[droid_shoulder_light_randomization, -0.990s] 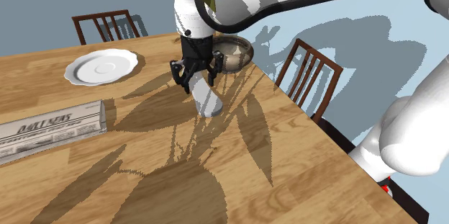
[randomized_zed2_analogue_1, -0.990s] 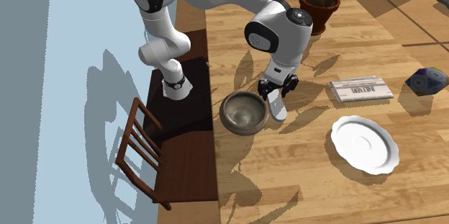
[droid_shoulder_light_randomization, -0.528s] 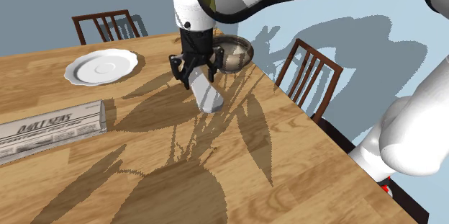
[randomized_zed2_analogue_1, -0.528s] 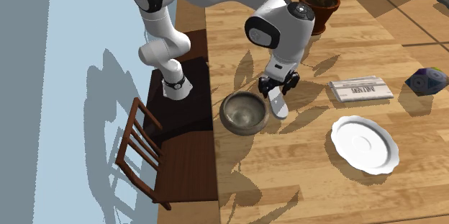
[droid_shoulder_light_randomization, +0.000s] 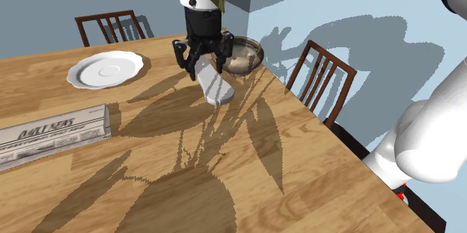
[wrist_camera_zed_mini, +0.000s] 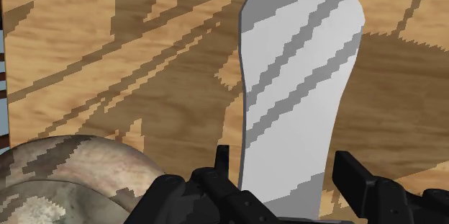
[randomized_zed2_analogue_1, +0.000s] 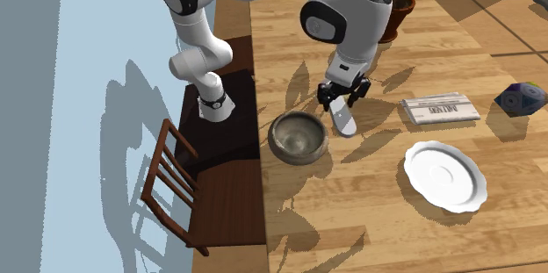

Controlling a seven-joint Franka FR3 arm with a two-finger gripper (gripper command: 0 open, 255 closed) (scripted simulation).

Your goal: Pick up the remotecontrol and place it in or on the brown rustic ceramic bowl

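Observation:
The remote control (droid_shoulder_light_randomization: 218, 89) is a plain pale grey slab. It hangs tilted from my gripper (droid_shoulder_light_randomization: 202, 63) a little above the wooden table (droid_shoulder_light_randomization: 247, 186), and the fingers are shut on its upper end. The brown mottled bowl (droid_shoulder_light_randomization: 244, 53) stands just behind the gripper, near the table's far corner. From the second exterior view, the remote (randomized_zed2_analogue_1: 344, 123) hangs under the gripper (randomized_zed2_analogue_1: 341, 104), beside the bowl (randomized_zed2_analogue_1: 299, 137) and apart from it. Looking along the hand, the remote (wrist_camera_zed_mini: 295, 93) runs out from between the fingers (wrist_camera_zed_mini: 221, 166), with the bowl's rim (wrist_camera_zed_mini: 72, 168) off to one side.
A white plate (droid_shoulder_light_randomization: 105, 69) and a folded newspaper (droid_shoulder_light_randomization: 52, 130) lie toward the shoulder view's left. Chairs stand at the far edge (droid_shoulder_light_randomization: 111, 25) and the right edge (droid_shoulder_light_randomization: 322, 82). A potted plant (randomized_zed2_analogue_1: 391, 3) and a dark faceted object (randomized_zed2_analogue_1: 520, 97) also sit on the table.
The gripper has risen, carrying the remote with it; the remote's lower end has left the tabletop.

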